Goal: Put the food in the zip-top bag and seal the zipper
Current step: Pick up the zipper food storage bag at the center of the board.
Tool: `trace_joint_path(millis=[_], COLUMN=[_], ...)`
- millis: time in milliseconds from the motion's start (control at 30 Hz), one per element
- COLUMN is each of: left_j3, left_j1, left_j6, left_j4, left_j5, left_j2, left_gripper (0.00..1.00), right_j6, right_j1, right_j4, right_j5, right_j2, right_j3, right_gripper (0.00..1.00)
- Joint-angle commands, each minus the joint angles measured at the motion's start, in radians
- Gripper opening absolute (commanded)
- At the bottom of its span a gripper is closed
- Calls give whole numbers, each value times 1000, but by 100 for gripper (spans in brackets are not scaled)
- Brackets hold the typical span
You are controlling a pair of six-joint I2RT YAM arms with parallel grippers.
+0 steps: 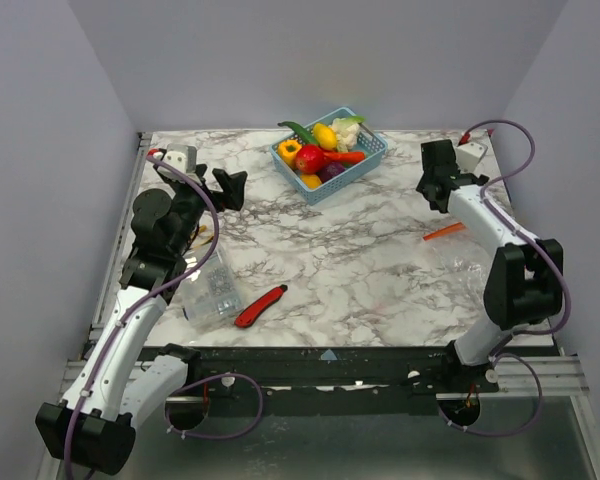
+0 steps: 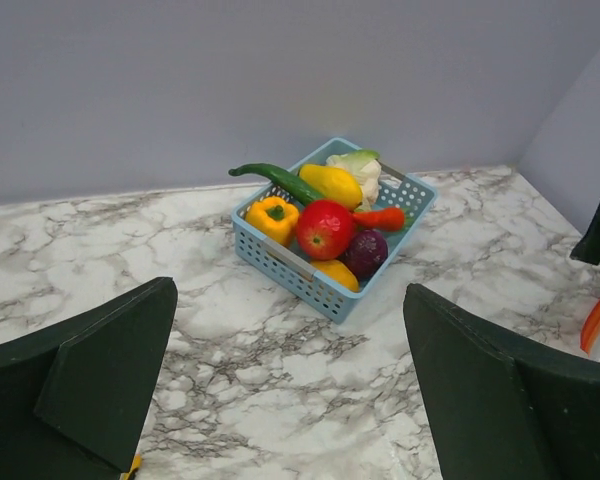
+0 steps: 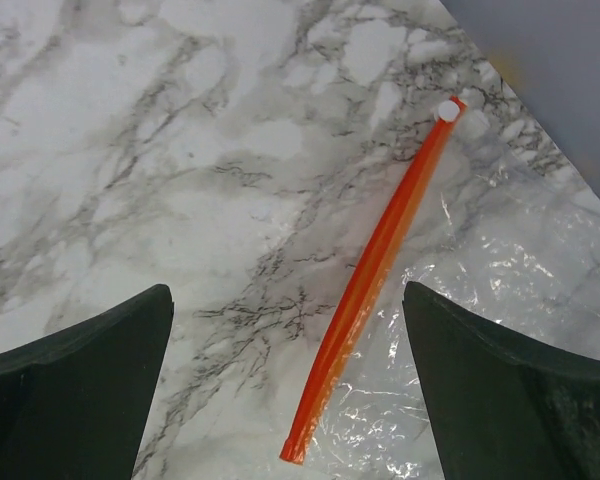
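Observation:
The food, several glossy toy pieces such as a red tomato [image 1: 309, 158], sits in a blue lattice basket [image 1: 366, 163] at the back centre; the left wrist view shows the tomato [image 2: 325, 228] and the basket [image 2: 280, 262] too. The clear zip-top bag [image 1: 472, 262] lies flat at the right, its orange-red zipper [image 1: 443, 232] facing the back. In the right wrist view the zipper [image 3: 378, 270] and the bag [image 3: 510, 290] lie below my right gripper [image 3: 290, 390], which is open and empty. My left gripper [image 2: 290, 390] is open and empty, left of the basket and apart from it.
A red utility knife [image 1: 260, 306] lies near the front edge. A clear ridged plastic box [image 1: 210, 290] sits at the front left under the left arm. Grey walls close in the back and both sides.

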Motion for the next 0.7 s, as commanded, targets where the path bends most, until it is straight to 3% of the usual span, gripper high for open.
trace_joint_path(millis=[0, 133, 433, 667], left_j3=[8, 9, 19, 28], left_j1=[-8, -7, -6, -5], left_j6=[-12, -16, -38, -63], left_j4=[12, 16, 16, 16], left_j5=[63, 80, 114, 154], left_j2=[-9, -11, 23, 49], left_gripper=[98, 99, 99, 99], right_j6=[158, 243, 222, 191], right_j1=[-14, -35, -50, -50], right_j4=[-213, -325, -377, -390], right_j5=[140, 193, 304, 365], right_j2=[130, 237, 379, 433], right_j3=[83, 158, 234, 246], right_gripper=[100, 100, 100, 89])
